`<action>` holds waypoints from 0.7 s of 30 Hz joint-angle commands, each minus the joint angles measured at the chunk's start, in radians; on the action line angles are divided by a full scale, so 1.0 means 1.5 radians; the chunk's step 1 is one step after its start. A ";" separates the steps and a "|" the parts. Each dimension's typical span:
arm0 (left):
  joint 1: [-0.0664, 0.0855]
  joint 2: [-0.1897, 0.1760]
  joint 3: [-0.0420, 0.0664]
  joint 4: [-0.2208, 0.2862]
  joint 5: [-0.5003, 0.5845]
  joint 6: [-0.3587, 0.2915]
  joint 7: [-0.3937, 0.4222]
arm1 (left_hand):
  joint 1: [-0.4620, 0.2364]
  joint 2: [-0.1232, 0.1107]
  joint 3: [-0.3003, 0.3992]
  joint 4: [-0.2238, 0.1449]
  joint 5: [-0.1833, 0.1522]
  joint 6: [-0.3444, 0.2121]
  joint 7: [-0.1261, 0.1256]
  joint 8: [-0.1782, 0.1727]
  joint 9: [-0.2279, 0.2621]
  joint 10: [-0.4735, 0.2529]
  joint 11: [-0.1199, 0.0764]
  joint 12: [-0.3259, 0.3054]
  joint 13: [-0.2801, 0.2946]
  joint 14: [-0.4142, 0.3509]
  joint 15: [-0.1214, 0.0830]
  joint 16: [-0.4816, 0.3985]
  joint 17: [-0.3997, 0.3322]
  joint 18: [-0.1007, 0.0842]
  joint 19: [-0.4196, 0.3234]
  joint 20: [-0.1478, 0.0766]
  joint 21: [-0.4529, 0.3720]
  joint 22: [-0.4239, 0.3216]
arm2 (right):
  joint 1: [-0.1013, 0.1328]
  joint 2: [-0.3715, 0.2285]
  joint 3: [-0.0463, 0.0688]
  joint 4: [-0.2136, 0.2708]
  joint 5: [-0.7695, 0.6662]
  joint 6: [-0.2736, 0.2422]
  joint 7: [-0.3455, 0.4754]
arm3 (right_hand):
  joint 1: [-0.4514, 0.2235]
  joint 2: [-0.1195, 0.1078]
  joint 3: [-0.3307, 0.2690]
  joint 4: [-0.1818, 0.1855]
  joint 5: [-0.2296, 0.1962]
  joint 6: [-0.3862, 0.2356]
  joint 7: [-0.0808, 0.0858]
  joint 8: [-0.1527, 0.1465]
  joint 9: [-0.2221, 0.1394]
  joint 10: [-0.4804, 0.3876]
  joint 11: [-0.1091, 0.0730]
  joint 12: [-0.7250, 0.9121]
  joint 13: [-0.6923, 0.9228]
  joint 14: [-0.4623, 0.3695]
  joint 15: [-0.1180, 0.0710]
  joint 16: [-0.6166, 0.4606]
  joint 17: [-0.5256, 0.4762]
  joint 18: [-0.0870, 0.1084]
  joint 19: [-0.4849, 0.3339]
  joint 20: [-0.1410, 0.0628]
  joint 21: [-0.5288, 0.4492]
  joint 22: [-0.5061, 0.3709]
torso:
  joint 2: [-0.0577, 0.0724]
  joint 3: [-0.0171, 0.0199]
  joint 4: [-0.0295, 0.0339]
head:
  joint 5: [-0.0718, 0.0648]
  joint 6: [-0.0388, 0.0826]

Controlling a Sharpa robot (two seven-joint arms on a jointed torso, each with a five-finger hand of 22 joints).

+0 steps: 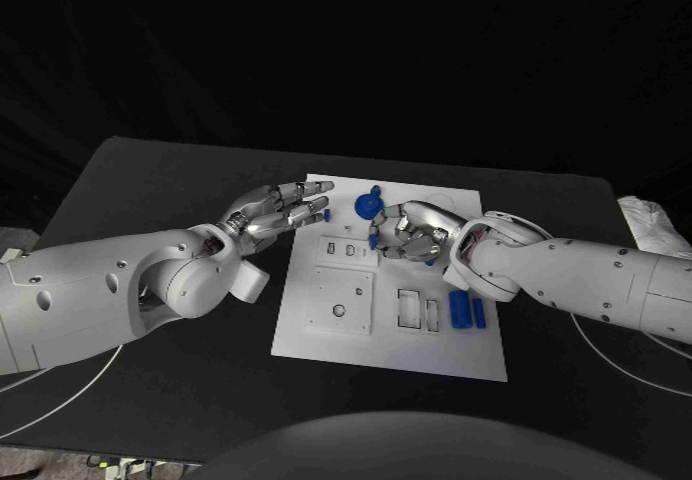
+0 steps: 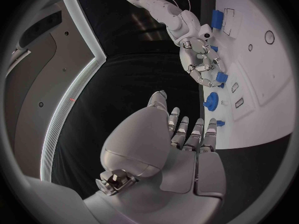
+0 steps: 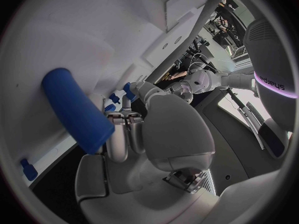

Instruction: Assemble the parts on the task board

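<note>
Left robot hand (image 1: 278, 213) reaches in from the left, palm sideways and fingers stretched out flat and apart, holding nothing, its fingertips (image 1: 320, 187) just over the near-left corner of the far end of the white task board (image 1: 339, 345). From its own wrist the same left robot hand (image 2: 181, 144) looks like a flat paddle, fingers side by side and pointing toward the board's (image 2: 268, 84) edge, with a small blue peg (image 2: 221, 123) just past the fingertips.

Right robot hand (image 1: 408, 233) comes in from the right, wrist bent, fingers curled down over the upper middle of the board. It sits right beside a round blue knob (image 1: 369, 205) near the board's far edge, and bits of blue show between its fingers (image 1: 387, 243). The left wrist view shows that right robot hand (image 2: 202, 67) curled above a blue piece (image 2: 222, 77), with the blue knob (image 2: 212, 102) close by; whether the fingers actually grip it, I cannot tell. From the right wrist, the right robot hand (image 3: 134, 134) has its fingers hooked forward toward small blue pieces (image 3: 120, 95) on the board (image 3: 93, 30), and a big blue cylinder (image 3: 74, 109) lies close alongside.

Two blue cylinders (image 1: 467, 309) lie side by side on the board's right part, near the right forearm. The board lies flat in the middle of the black table (image 1: 159, 180).
</note>
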 commanded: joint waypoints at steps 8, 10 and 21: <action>0.000 0.001 0.000 0.001 -0.003 0.011 0.003 | 0.003 0.001 0.004 0.001 0.003 0.003 0.004 0.004 0.001 0.001 0.003 0.003 0.001 0.001 0.004 0.004 0.001 -0.008 0.007 0.000 0.004 0.001 | -0.007 0.001 -0.006 -0.004 -0.013 0.032 -0.017 | 0.003 -0.004 0.000 -0.006 0.003 -0.005 0.004 -0.008 -0.004 0.071 0.004 0.003 0.176 0.049 0.006 -0.003 0.158 -0.043 -0.019 0.014 -0.005 0.086 | 0.000 0.0001 0.0002 | 0.000 0.000; 0.000 0.001 0.000 0.001 -0.003 0.011 0.003 | 0.003 0.001 0.004 0.001 0.003 0.003 0.004 0.004 0.001 0.001 0.003 0.003 0.001 0.001 0.004 0.004 0.001 -0.008 0.007 0.000 0.004 0.001 | -0.007 0.001 -0.006 -0.004 -0.014 0.031 -0.014 | 0.002 -0.006 0.000 -0.007 0.001 -0.008 0.004 -0.010 -0.006 0.071 0.005 0.003 0.176 0.049 0.007 -0.003 0.158 -0.043 -0.019 0.015 -0.005 0.087 | 0.000 0.0001 0.0000 | 0.000 0.000; -0.001 0.002 0.000 0.000 -0.003 0.012 0.003 | 0.003 0.001 0.004 0.001 0.003 0.003 0.004 0.004 0.001 0.001 0.003 0.003 0.001 0.001 0.004 0.004 0.001 -0.008 0.007 0.000 0.004 0.001 | -0.007 0.002 -0.006 -0.005 -0.018 0.031 0.000 | 0.000 -0.011 0.000 -0.012 -0.016 -0.025 0.004 -0.022 -0.014 0.071 0.005 0.003 0.176 0.046 0.008 -0.006 0.156 -0.043 -0.021 0.017 -0.009 0.086 | 0.000 0.0002 0.0000 | 0.000 0.000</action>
